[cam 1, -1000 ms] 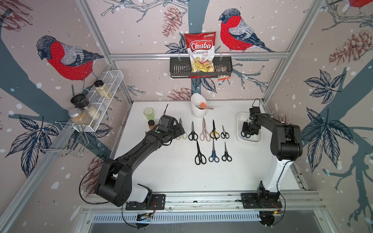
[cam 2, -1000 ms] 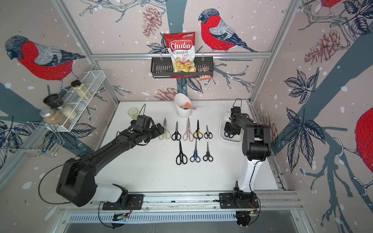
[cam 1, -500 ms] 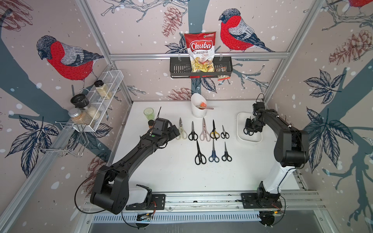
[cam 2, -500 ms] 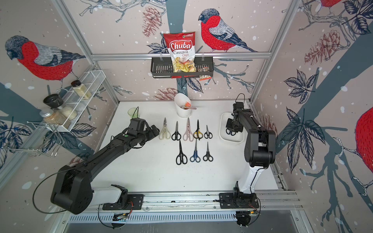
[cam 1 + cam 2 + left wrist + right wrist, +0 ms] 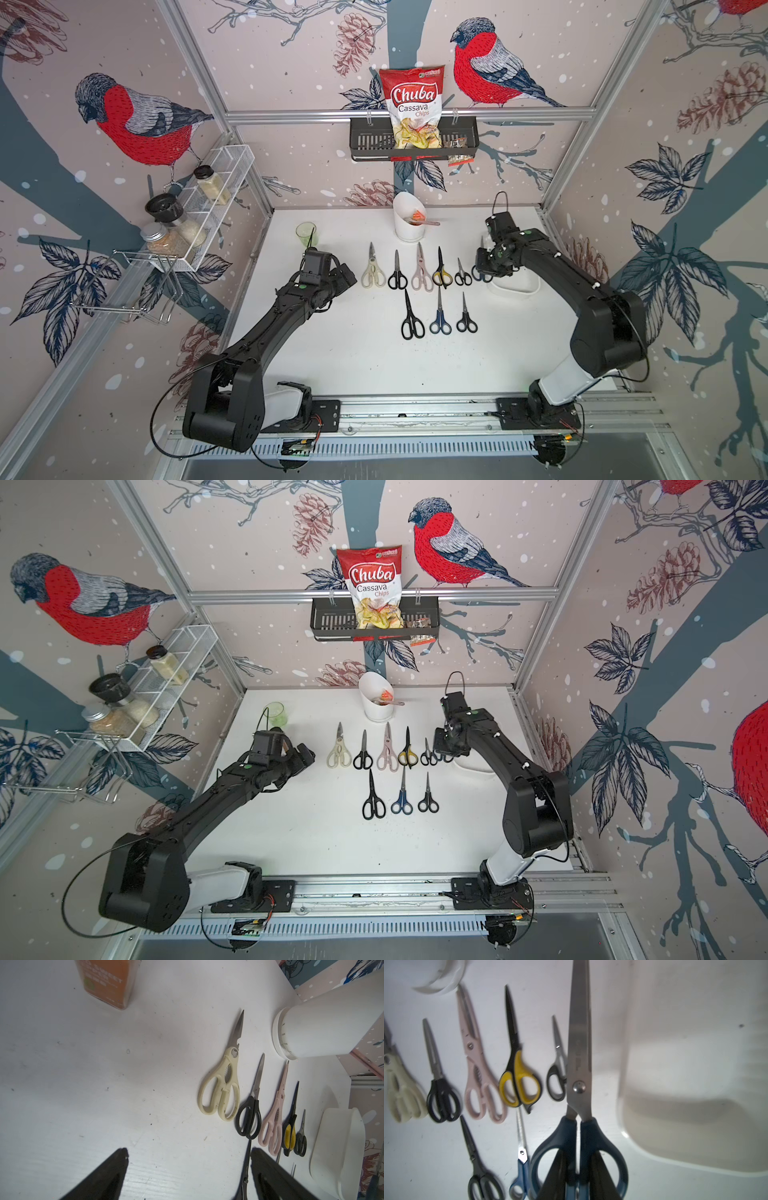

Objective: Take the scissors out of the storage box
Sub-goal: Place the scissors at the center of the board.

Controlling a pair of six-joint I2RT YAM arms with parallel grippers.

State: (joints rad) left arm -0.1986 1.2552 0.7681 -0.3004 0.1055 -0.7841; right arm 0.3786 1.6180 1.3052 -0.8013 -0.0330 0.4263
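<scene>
Our right hand (image 5: 579,1172) has lifted the dark-blue scissors (image 5: 579,1068) out of the storage box (image 5: 685,1068), pinching their handles just beside it; our left hand (image 5: 188,1152) has retreated, spread wide, empty.

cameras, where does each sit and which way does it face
Top views: high over the arm bases, looking down and forward at the table; left arm, right arm, left gripper and right gripper show whole.
Left wrist: on the left arm, looking across the table past its open fingers at the cream scissors.
Right wrist: on the right arm, looking down past fingers shut on the large dark blue scissors, storage box beside.
Shared: both wrist views show the cream scissors and storage box.
</scene>
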